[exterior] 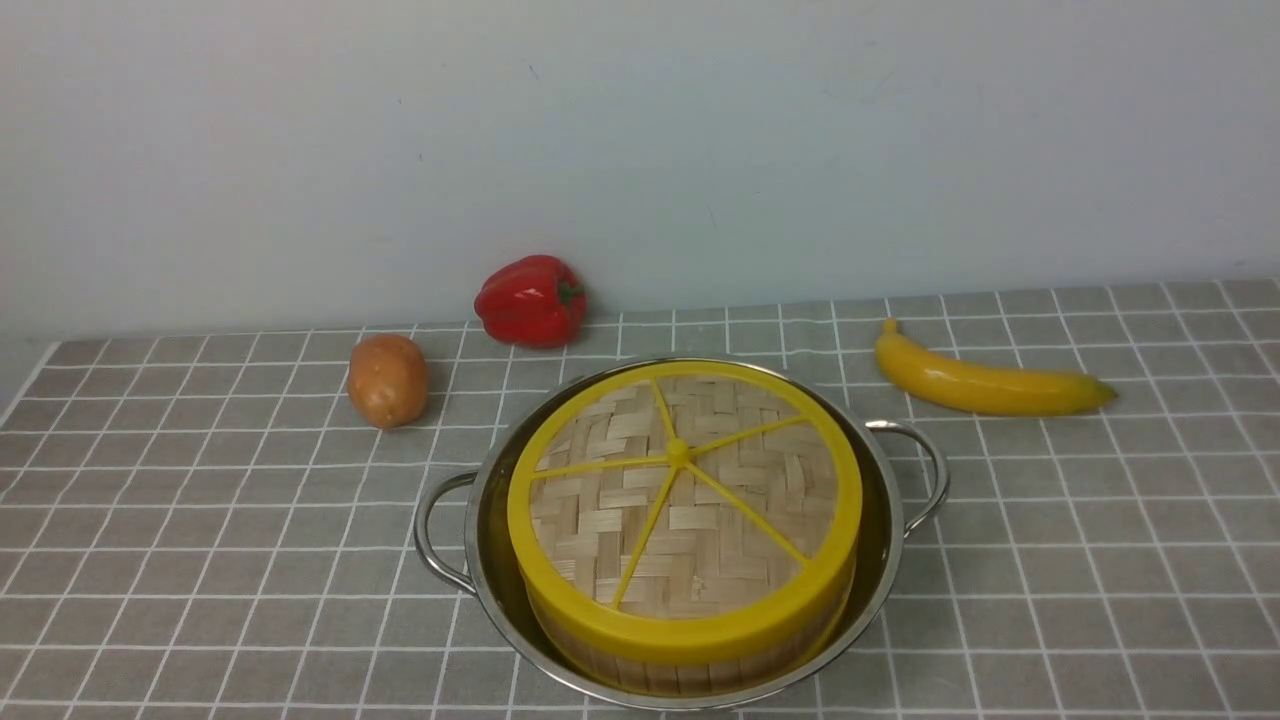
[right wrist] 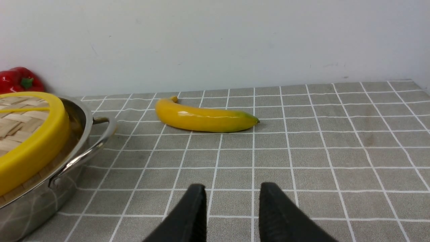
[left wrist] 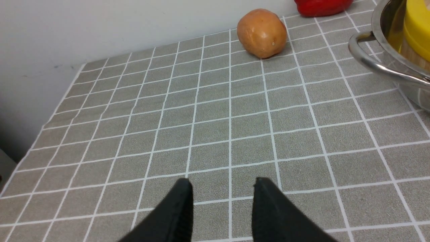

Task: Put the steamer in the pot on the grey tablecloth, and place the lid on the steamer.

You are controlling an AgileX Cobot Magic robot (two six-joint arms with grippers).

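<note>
Steamer [exterior: 690,655] sits in pot [exterior: 880,520], mid-cloth [exterior: 200,520]; lid [exterior: 685,500] rests on steamer, rim flush all round. Both placements look done — task judged at final step. Left claw [left wrist: 221,205] released, empty, raised, well away from potato [left wrist: 262,32]. Right claw [right wrist: 232,210] released, empty, well short of banana [right wrist: 205,119], well apart from pot. Next move: none beyond parking arms — maybe check lid seated.
</note>
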